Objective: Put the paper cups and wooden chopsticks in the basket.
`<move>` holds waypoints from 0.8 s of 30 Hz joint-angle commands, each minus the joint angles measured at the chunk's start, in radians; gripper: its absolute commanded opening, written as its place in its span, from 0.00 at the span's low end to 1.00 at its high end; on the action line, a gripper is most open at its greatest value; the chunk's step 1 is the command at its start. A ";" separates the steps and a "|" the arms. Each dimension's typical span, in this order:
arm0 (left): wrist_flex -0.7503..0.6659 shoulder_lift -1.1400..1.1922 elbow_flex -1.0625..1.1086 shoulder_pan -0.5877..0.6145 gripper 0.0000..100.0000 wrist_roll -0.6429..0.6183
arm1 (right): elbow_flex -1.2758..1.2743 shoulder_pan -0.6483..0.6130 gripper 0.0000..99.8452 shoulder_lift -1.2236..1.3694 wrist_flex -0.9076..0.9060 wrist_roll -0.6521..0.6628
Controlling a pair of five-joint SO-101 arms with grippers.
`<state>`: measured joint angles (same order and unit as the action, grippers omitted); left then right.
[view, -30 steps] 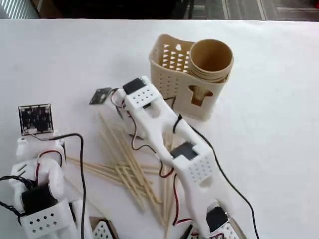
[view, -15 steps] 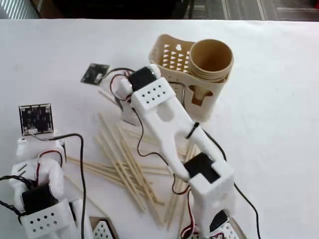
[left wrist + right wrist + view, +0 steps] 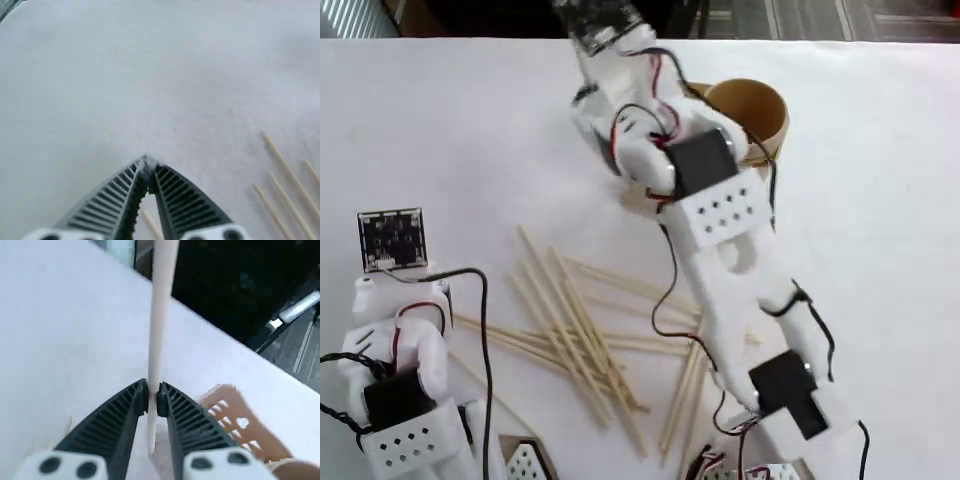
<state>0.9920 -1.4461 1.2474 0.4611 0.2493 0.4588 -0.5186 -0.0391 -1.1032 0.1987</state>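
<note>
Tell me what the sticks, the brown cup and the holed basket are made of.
The wooden chopsticks look like bare pale wood: thin, matte, straw-coloured. The paper cup seems tan paper, with a thin rim and dull surface. The basket is probably beige moulded plastic, judging by its regular cut-out holes.

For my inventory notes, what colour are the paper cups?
Tan brown; the paper cups show best in the high view.

place: robotics lab bench | evidence: two wired robot arms [image 3: 720, 210] on white table [image 3: 880, 300]
</note>
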 commanded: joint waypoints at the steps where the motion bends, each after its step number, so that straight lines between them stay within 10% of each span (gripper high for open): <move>1: -0.021 -0.016 -0.003 0.007 0.02 0.000 | 0.020 0.047 0.02 -0.101 0.110 -0.046; 24: -0.123 -0.016 0.063 0.007 0.02 0.000 | -0.192 0.180 0.09 -0.085 0.102 -0.048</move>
<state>0.9229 -1.4461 1.3057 0.4611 0.2493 0.2593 -0.3590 -0.1204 -0.9851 0.1542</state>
